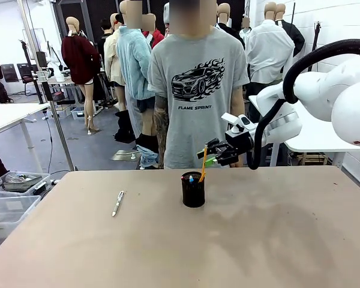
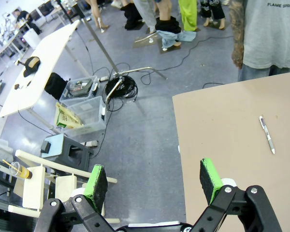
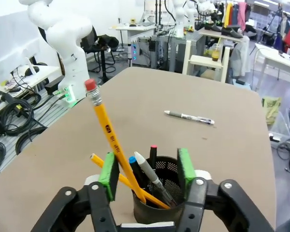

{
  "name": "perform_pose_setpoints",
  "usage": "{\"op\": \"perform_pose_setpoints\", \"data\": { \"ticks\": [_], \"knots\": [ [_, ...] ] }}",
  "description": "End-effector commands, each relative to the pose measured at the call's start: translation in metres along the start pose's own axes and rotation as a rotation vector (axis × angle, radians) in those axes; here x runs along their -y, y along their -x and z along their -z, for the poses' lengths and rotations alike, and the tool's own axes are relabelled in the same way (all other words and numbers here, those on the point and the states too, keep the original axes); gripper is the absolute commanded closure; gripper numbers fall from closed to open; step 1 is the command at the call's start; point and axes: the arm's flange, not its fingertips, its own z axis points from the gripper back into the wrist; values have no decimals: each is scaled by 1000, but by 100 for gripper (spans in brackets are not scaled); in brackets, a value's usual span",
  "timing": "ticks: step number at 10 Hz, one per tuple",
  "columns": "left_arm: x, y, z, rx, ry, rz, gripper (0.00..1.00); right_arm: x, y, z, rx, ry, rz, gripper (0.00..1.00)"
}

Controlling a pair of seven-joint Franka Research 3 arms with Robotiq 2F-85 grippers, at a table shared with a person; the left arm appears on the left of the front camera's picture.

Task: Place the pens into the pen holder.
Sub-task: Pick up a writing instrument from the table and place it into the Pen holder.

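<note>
- Pen holder (image 1: 193,189): small black wire-mesh cup, upright near mid-table (image 1: 276,240), in front of the person (image 1: 195,90) in a grey printed T-shirt.
- Pencil (image 3: 109,130): orange-yellow shaft with a pink-red eraser end uppermost. It stands in the cup; in the front view its top tilts toward 1 o'clock and rises well above the rim.
- Also in the cup, right wrist view: blue-tipped pen (image 3: 132,160), a grey-white pen (image 3: 144,166), a dark stick with a red tip (image 3: 153,148), and a second yellow stick (image 3: 97,160) slanted low over the rim.
- Right gripper (image 3: 146,166): released, jaws spread wide to either side of the cup. The pencil passes just beside one green pad; contact cannot be judged.
- Silvery-white pen (image 1: 118,203): flat on the table at 9 o'clock of the cup, well apart from it.
- Left gripper (image 2: 153,180): released, nothing between its pads, hanging over the floor by the table corner.
</note>
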Motion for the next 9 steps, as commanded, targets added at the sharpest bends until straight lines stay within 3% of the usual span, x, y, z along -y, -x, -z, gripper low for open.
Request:
{"op": "perform_pose_setpoints", "data": {
  "ticks": [1, 9],
  "knots": [
    [-1, -1, 1, 6, -3, -4, 0, 1, -9, -2, -53, 21, 18, 8],
    [-1, -1, 1, 6, -3, -4, 0, 32, -9, 16, -125, 59, 91, 8]
  ]
}}
